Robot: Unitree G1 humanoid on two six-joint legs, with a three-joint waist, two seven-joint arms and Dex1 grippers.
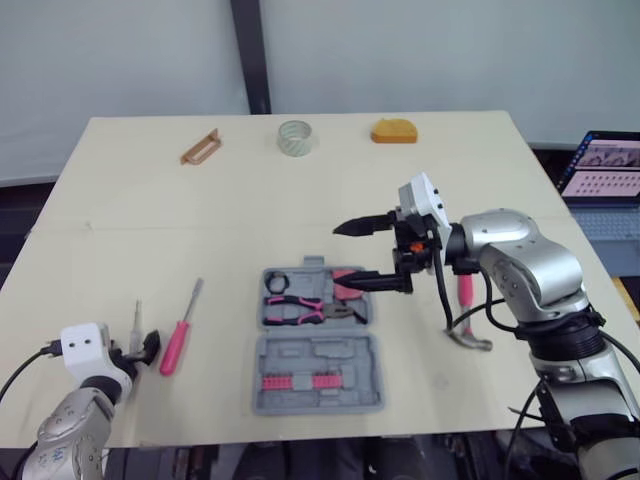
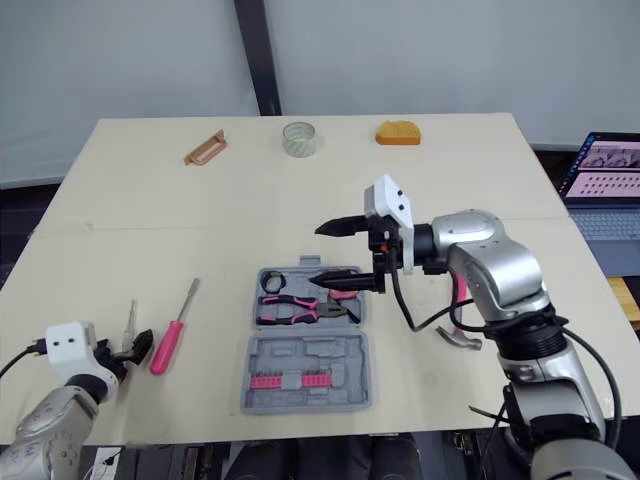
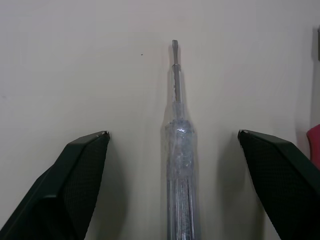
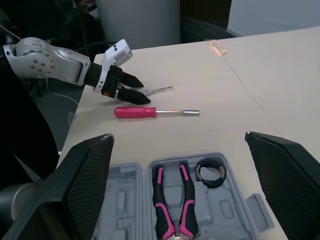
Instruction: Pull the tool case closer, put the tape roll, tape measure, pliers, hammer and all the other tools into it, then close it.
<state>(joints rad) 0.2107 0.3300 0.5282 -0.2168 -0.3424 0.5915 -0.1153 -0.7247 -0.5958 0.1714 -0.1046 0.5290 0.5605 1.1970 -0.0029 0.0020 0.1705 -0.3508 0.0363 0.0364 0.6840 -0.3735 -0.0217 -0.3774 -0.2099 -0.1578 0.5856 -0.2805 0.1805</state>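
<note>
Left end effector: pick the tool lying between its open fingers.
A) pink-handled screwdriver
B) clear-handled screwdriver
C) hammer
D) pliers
B: the left wrist view shows the clear-handled screwdriver lying between the spread fingers of the left end effector, touched by neither; the pink-handled screwdriver lies off to one side.

**Written marks in the scene: none can be read.**
The lit screen of the laptop [image 1: 604, 166], beyond the right edge of the surface [image 1: 250, 205], carries rows of small marks on a pink and white page, but they are too small to make out as letters or numbers.
</note>
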